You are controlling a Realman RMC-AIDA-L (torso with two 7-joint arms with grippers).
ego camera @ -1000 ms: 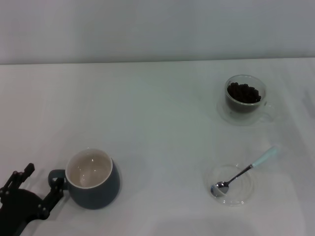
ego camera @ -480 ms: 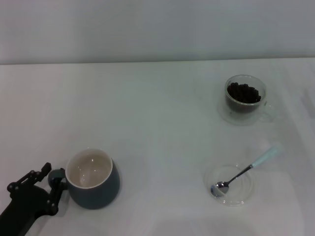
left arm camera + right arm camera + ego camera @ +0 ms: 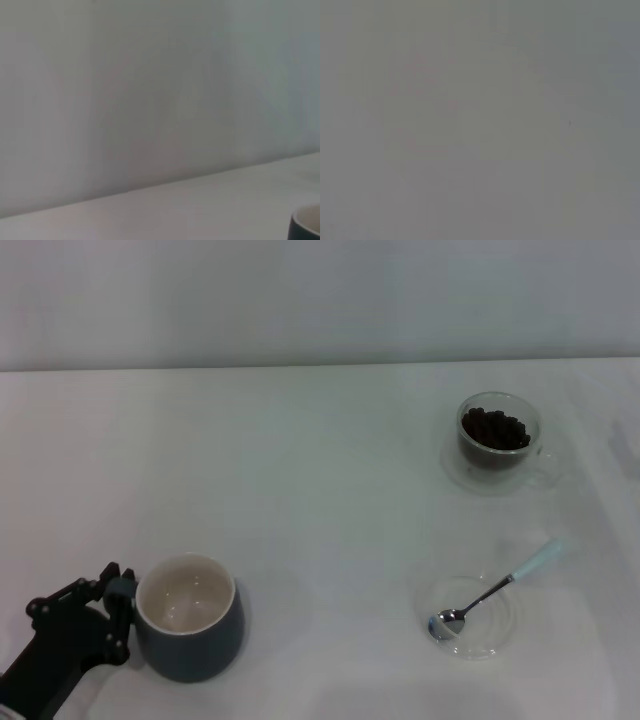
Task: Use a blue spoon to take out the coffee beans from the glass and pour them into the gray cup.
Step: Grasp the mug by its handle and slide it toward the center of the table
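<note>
The gray cup [image 3: 190, 632] stands at the table's front left; its cream inside is empty. My left gripper [image 3: 112, 612] is shut on the cup's handle, which is hidden between the fingers. The cup's rim also shows at a corner of the left wrist view [image 3: 306, 225]. The glass [image 3: 497, 445] with the coffee beans [image 3: 494, 428] stands at the far right. The blue spoon [image 3: 495, 590] lies with its metal bowl in a flat clear saucer [image 3: 492, 632] at the front right, its pale blue handle pointing to the far right. The right gripper is out of view.
The white table [image 3: 320, 490] ends at a pale wall behind. A second clear saucer [image 3: 455, 476] lies under the glass. The right wrist view shows only a blank grey surface.
My left gripper has closed from open onto the cup's handle. The cup has shifted slightly toward the table's front edge. The spoon and the glass have not moved.
</note>
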